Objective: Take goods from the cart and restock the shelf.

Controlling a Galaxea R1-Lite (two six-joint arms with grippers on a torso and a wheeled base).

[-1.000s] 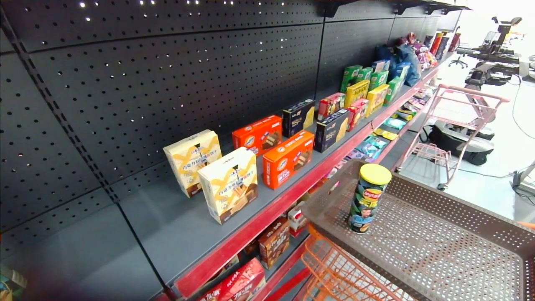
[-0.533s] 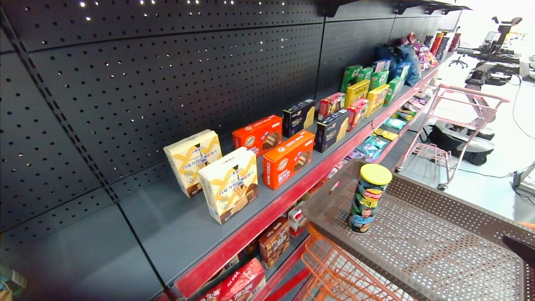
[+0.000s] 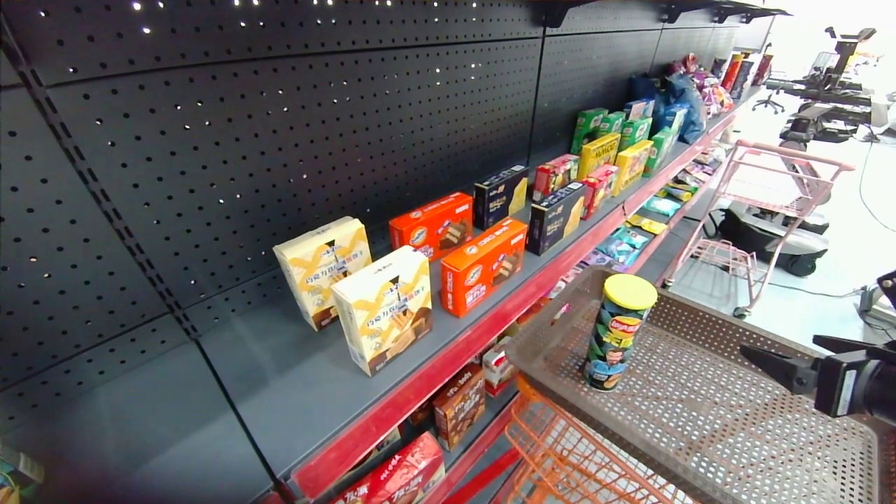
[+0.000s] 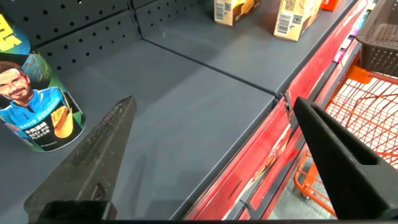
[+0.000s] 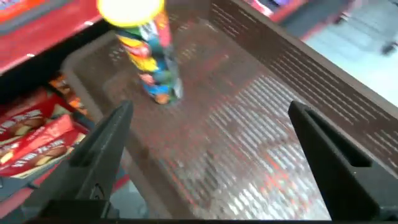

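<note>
Shelf: grey metal board (image 3: 294, 392), red front edge.
Cart: brown perforated tray (image 3: 700, 420), yellow-lidded crisp tube (image 3: 616, 336) upright.
Right tool (image 5: 210, 112): released, over tray.
Left tool (image 4: 213, 106): released, over shelf.

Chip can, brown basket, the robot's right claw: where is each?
Chip can (image 3: 614, 343), head view, middle of its printed side.
Brown basket (image 3: 735, 434), head view, bare perforated floor.
Right gripper (image 5: 208, 115), right wrist view, midway between its open fingertips.

Matt metal shelf (image 3: 280, 378); perf. plastic basket (image 3: 700, 420)
</note>
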